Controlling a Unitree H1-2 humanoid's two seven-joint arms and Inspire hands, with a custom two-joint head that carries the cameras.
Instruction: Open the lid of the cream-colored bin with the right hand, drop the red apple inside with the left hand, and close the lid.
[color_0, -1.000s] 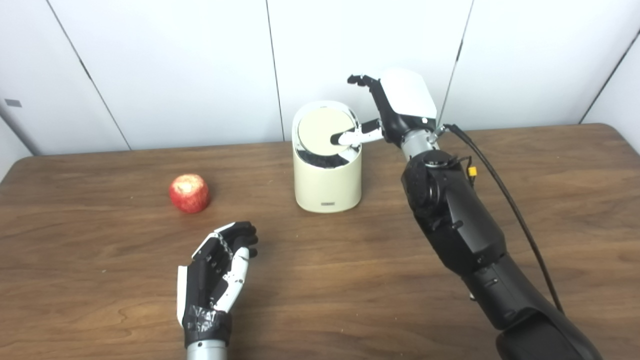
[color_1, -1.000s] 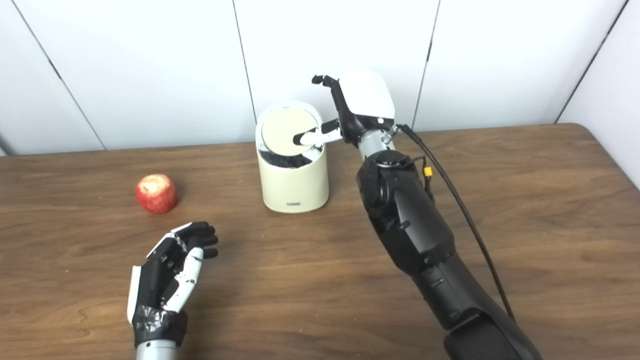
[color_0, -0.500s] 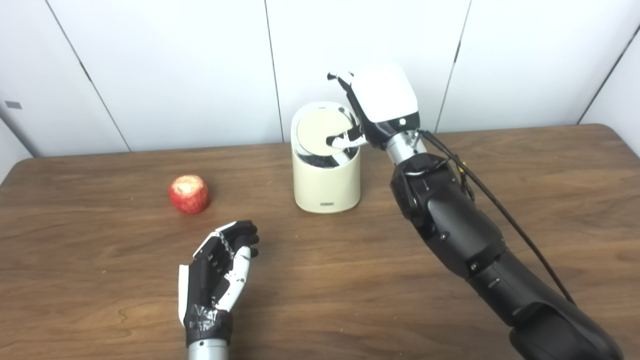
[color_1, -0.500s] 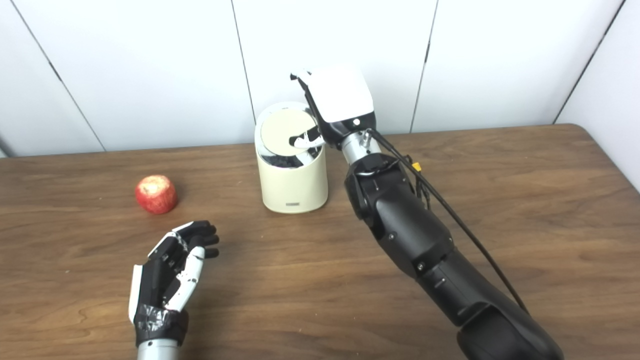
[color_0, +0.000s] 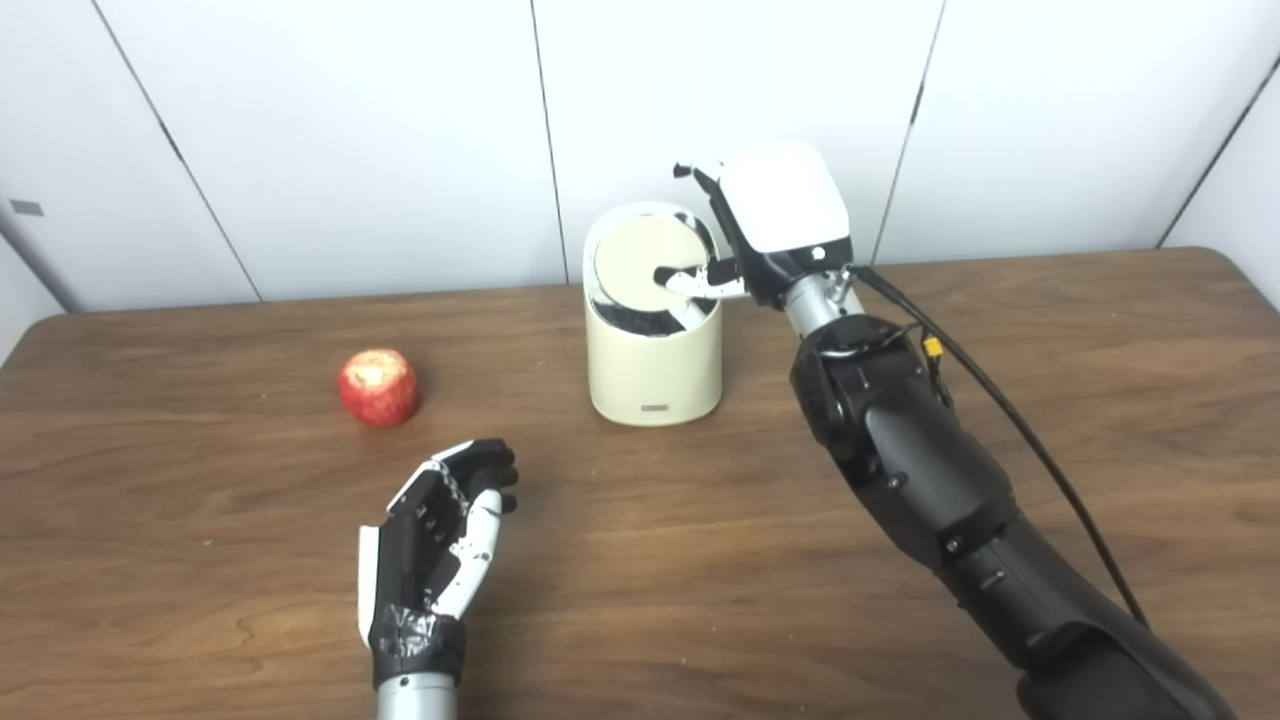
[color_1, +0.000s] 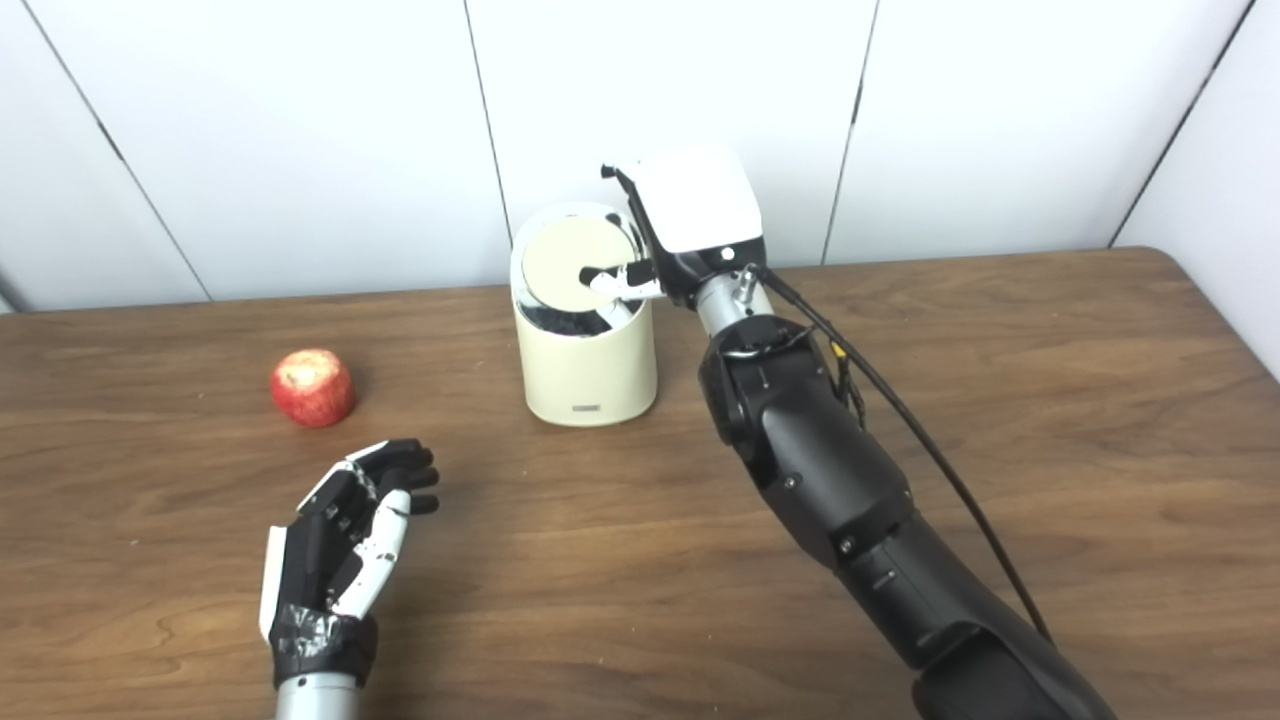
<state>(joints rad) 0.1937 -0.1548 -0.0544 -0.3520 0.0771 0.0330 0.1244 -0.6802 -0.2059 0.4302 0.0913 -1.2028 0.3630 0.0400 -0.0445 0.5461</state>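
The cream-colored bin stands at the back middle of the table. Its round lid is shut, with a dark, shiny rim at its front edge. My right hand is at the bin's right rim, open, with its thumb lying on the lid and its fingers raised behind the bin. The red apple lies on the table to the left of the bin. My left hand is held open and empty above the table, in front of and to the right of the apple.
The wooden table runs to a white panelled wall behind. A black cable hangs along my right forearm. The bin also shows in the right eye view.
My right hand shifted only slightly sideways, its thumb staying on the shut lid. My left hand and the apple have not moved.
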